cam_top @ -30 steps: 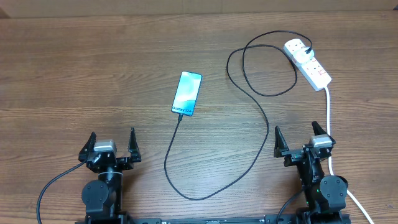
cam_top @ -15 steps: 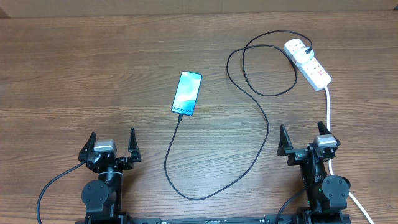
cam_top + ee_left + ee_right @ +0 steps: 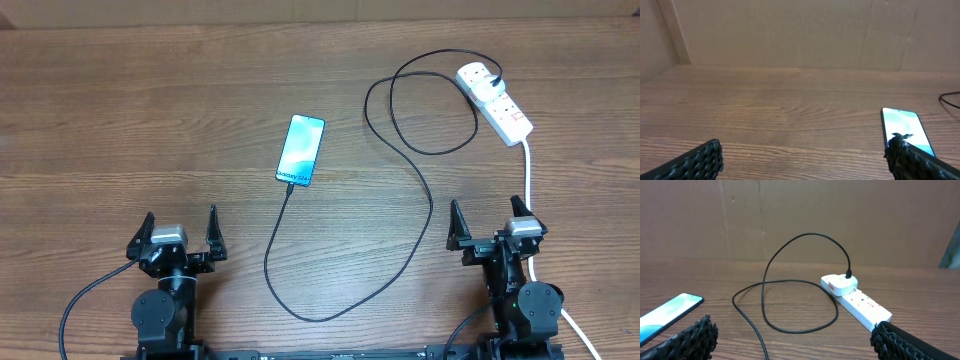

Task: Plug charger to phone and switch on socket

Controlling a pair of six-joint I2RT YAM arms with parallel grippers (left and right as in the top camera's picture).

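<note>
Resting with jaws wide apart, the left gripper (image 3: 180, 222) sits at 7 o'clock, the right gripper (image 3: 484, 212) at 5; the charger (image 3: 431, 210) runs from the central phone (image 3: 301, 151) to the socket (image 3: 495, 102) at 2.

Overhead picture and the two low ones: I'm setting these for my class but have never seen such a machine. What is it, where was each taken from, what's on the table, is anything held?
These are two robot arms at a wooden table. One picture looks straight down; the other two come from a camera on each wrist, looking forward low over the wood. The left claw and right claw both stand open and hold nothing. On the table lie a phone with a lit screen, a white socket strip, and a thin black charger cable running from the strip to the phone's lower edge.
</note>
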